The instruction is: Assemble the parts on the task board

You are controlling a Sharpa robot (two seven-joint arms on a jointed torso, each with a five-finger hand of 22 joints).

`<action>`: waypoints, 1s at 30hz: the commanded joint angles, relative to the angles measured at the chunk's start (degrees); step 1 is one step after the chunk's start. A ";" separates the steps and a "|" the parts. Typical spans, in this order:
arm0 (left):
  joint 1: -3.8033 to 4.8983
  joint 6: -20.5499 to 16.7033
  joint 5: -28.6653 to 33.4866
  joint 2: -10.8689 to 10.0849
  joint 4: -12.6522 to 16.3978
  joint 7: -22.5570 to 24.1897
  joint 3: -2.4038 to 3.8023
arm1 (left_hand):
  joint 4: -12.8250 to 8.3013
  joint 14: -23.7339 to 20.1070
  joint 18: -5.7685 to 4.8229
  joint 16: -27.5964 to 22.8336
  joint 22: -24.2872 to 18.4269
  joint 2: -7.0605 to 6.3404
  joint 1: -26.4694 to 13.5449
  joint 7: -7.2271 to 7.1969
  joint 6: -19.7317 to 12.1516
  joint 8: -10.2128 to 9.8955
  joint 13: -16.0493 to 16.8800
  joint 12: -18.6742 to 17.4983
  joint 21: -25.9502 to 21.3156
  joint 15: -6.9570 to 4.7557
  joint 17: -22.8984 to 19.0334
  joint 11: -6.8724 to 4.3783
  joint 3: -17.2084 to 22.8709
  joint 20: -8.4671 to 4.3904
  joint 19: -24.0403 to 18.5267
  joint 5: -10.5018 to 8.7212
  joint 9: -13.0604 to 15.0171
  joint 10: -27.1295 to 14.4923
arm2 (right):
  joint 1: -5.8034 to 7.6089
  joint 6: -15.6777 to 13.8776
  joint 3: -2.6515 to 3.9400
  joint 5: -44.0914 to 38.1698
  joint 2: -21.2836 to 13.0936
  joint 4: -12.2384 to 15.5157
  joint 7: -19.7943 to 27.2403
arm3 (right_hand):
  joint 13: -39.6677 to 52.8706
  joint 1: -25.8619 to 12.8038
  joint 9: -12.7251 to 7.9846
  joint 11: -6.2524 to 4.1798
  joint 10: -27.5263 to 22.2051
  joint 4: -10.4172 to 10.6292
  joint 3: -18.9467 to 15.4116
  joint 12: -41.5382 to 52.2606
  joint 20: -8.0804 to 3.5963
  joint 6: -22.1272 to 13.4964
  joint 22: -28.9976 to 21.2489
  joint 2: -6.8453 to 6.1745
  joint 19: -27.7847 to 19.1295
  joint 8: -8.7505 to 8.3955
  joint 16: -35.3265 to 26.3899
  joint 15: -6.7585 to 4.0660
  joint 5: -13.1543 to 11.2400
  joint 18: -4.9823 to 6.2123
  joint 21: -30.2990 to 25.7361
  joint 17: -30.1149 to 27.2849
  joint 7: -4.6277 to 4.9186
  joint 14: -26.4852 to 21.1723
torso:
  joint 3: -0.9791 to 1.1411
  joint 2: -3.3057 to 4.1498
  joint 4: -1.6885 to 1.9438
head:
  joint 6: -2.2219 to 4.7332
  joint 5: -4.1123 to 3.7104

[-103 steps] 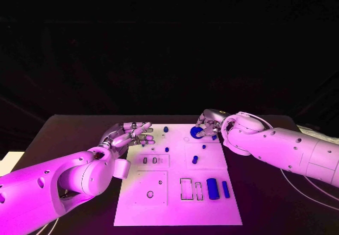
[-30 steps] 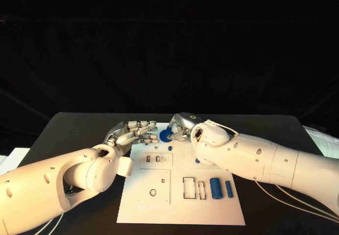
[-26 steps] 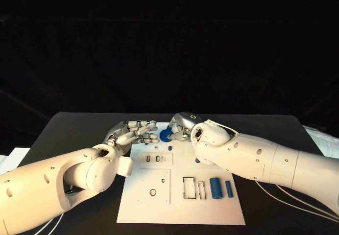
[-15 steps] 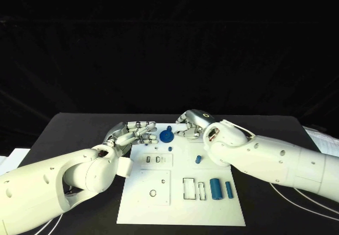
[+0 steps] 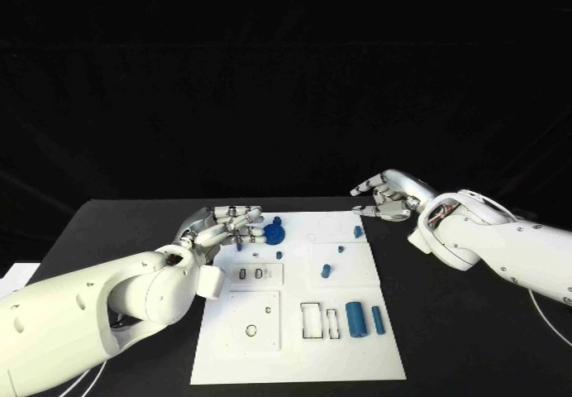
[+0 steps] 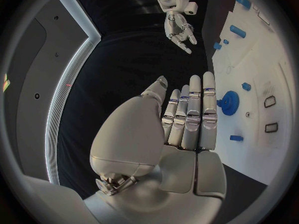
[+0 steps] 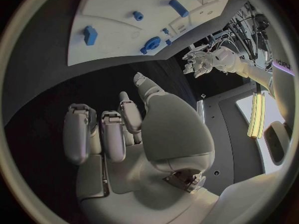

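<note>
While the right hand (image 5: pixel 388 198) hangs above the black table (image 5: pixel 119 227) just off the board's (image 5: pixel 298 347) far right corner, its fingers are curled loosely and apart, gripping nothing. The left hand (image 5: pixel 224 225) sits at the board's far left edge, fingers stretched out side by side and empty, their tips close beside a blue gear (image 5: pixel 273 234) that lies on the board. Seen from the left wrist, the gear (image 6: pixel 229 103) lies just to the right of the fingers, and I cannot tell whether they touch it. Other blue parts lie scattered on the board: a small piece (image 5: pixel 358 231) near the far right edge, a short peg (image 5: pixel 326 270) in the middle, and two cylinders, one thick (image 5: pixel 356 318) and one thin (image 5: pixel 378 319), lying side by side near the right edge beside two rectangular slots (image 5: pixel 312 320).
</note>
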 commanded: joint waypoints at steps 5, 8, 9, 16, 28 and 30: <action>0.00 1.30 0.06 0.16 -0.35 0.80 0.03 | 0.08 0.17 1.01 -0.25 0.09 -0.02 0.12 0.04 -0.02 -0.29 -0.09 -0.25 0.06 0.02 0.05 -0.08 0.42 0.07 0.09 -0.10 -0.07 -0.07 | -1.50 5.01 -0.15 1.98 -0.08 -3.93 4.80 | -0.17 0.79 0.03 0.08 0.28 -0.56 -0.03 -0.15 -0.01 0.44 0.06 0.01 0.50 -0.05 0.26 0.28 0.06 -0.81 0.38 11.52 0.05 5.04 | 0.63 -0.14 -0.65 | -0.17 0.08; -0.02 1.34 0.06 0.18 -0.47 0.80 0.02 | 0.08 0.17 1.01 -0.25 0.09 -0.02 0.12 0.04 -0.02 -0.29 -0.09 -0.25 0.06 0.02 0.05 -0.08 0.42 0.07 0.09 -0.10 -0.07 -0.07 | -2.29 5.33 -0.18 1.45 0.41 -5.60 4.72 | -0.26 0.88 0.02 0.09 0.21 -0.66 -0.06 -0.27 -0.01 0.42 0.02 -0.05 0.48 -0.07 0.25 0.28 -0.07 -0.80 0.37 11.50 0.05 5.04 | 0.61 -0.12 -0.66 | -0.31 0.30; -0.03 1.36 0.06 0.20 -0.51 0.81 0.02 | 0.08 0.17 1.01 -0.25 0.09 -0.02 0.12 0.04 -0.02 -0.29 -0.09 -0.25 0.06 0.02 0.05 -0.08 0.42 0.07 0.09 -0.10 -0.07 -0.07 | -2.50 5.42 -0.19 1.33 0.63 -6.11 4.69 | -0.29 0.90 0.02 0.10 0.18 -0.69 -0.08 -0.31 -0.01 0.39 -0.02 -0.07 0.46 -0.09 0.24 0.29 -0.14 -0.79 0.35 11.49 0.06 5.03 | 0.58 -0.12 -0.62 | -0.34 0.27; -0.06 1.48 0.06 0.26 -0.66 0.81 0.02 | -0.04 0.22 1.02 -0.29 0.11 -0.07 0.14 0.02 0.04 -0.29 -0.08 -0.24 0.09 -0.01 0.13 -0.11 0.56 0.05 0.09 -0.10 -0.05 0.00 | -3.74 5.35 -0.21 0.80 2.15 -8.51 4.61 | -0.83 0.91 -0.05 0.17 -0.25 -0.81 -0.26 -0.99 0.02 0.10 -0.13 -0.21 0.38 -0.25 0.14 0.33 -0.56 -0.77 0.29 11.35 0.12 4.99 | 0.50 -0.09 -0.52 | -0.47 0.12; -0.10 1.57 0.06 0.35 -0.79 0.72 0.01 | -0.04 0.22 1.02 -0.29 0.11 -0.07 0.14 0.02 0.04 -0.29 -0.08 -0.24 0.09 -0.01 0.13 -0.11 0.56 0.05 0.09 -0.10 -0.05 0.00 | -4.39 6.64 -0.21 0.13 4.07 -10.53 4.39 | -0.82 1.25 -0.03 0.17 -0.27 -1.04 -0.15 -1.01 0.05 0.11 -0.14 0.06 0.35 -0.21 0.11 0.36 -0.92 -0.77 0.29 11.33 0.14 4.98 | 0.34 -0.15 -0.51 | -0.63 -0.01; -0.10 1.58 0.06 0.33 -0.77 0.70 0.01 | -0.04 0.22 1.02 -0.29 0.11 -0.07 0.14 0.02 0.04 -0.29 -0.08 -0.24 0.09 -0.01 0.13 -0.11 0.56 0.05 0.09 -0.10 -0.05 0.00 | -4.43 7.06 -0.21 0.22 4.34 -10.79 4.34 | -0.78 1.51 0.00 0.16 -0.25 -1.21 -0.02 -0.97 0.06 0.26 -0.14 0.27 0.34 -0.13 0.14 0.35 -1.01 -0.76 0.29 11.38 0.13 4.99 | 0.37 -0.13 -0.50 | -0.65 -0.01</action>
